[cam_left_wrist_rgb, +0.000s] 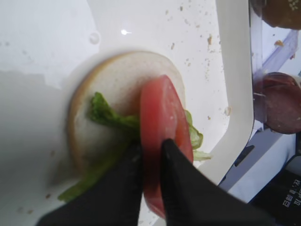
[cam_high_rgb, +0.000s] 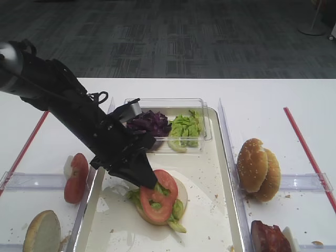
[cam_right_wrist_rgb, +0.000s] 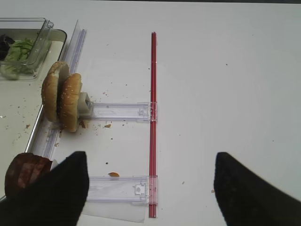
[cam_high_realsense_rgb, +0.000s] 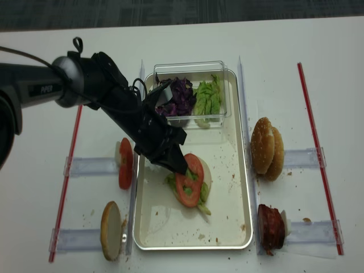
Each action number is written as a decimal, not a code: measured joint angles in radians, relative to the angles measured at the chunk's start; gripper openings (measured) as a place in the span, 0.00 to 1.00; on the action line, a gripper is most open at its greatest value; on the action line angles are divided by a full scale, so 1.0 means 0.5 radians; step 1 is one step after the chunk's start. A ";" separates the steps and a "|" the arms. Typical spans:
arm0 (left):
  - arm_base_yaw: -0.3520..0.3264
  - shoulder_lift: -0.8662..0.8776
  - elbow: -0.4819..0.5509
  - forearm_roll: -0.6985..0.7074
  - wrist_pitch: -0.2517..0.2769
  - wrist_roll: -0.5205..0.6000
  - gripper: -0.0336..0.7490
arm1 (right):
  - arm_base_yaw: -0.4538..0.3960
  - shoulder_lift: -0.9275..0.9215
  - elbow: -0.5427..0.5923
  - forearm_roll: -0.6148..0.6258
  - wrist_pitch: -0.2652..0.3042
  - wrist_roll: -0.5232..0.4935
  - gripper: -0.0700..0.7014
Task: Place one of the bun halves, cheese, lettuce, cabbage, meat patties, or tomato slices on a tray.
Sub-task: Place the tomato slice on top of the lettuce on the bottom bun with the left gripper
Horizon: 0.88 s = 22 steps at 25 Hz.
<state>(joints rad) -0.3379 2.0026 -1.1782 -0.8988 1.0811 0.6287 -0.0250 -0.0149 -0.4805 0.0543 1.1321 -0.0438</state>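
My left gripper (cam_high_rgb: 148, 181) is shut on a red tomato slice (cam_high_rgb: 160, 197), pinching its edge. The slice rests tilted on light-green lettuce (cam_high_rgb: 177, 210) atop a cut-face-up bun half (cam_high_rgb: 182, 191) in the cream-white tray (cam_high_rgb: 231, 173). In the left wrist view the black fingers (cam_left_wrist_rgb: 183, 179) clamp the tomato slice (cam_left_wrist_rgb: 162, 113) above the bun half (cam_left_wrist_rgb: 117, 80) and lettuce (cam_left_wrist_rgb: 106, 113). My right gripper (cam_right_wrist_rgb: 150, 154) hangs open over bare table with nothing between its fingers, right of the tray.
A clear box (cam_high_rgb: 207, 118) at the tray's far end holds purple cabbage (cam_high_rgb: 149, 123) and lettuce (cam_high_rgb: 185, 128). Two bun halves (cam_high_rgb: 257, 168) and a meat patty (cam_high_rgb: 270, 237) stand right of the tray. Tomato slices (cam_high_rgb: 76, 178) and a bun half (cam_high_rgb: 42, 231) stand to its left.
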 joint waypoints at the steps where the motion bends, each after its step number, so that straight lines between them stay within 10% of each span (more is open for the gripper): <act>1: 0.000 0.000 0.000 -0.004 -0.007 0.011 0.16 | 0.000 0.000 0.000 0.000 0.000 0.000 0.83; 22: 0.000 0.000 0.000 -0.105 -0.076 0.254 0.60 | 0.000 0.000 0.000 0.000 0.000 0.004 0.83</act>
<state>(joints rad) -0.3379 2.0026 -1.1782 -0.9512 1.0430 0.7555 -0.0250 -0.0149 -0.4805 0.0543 1.1321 -0.0420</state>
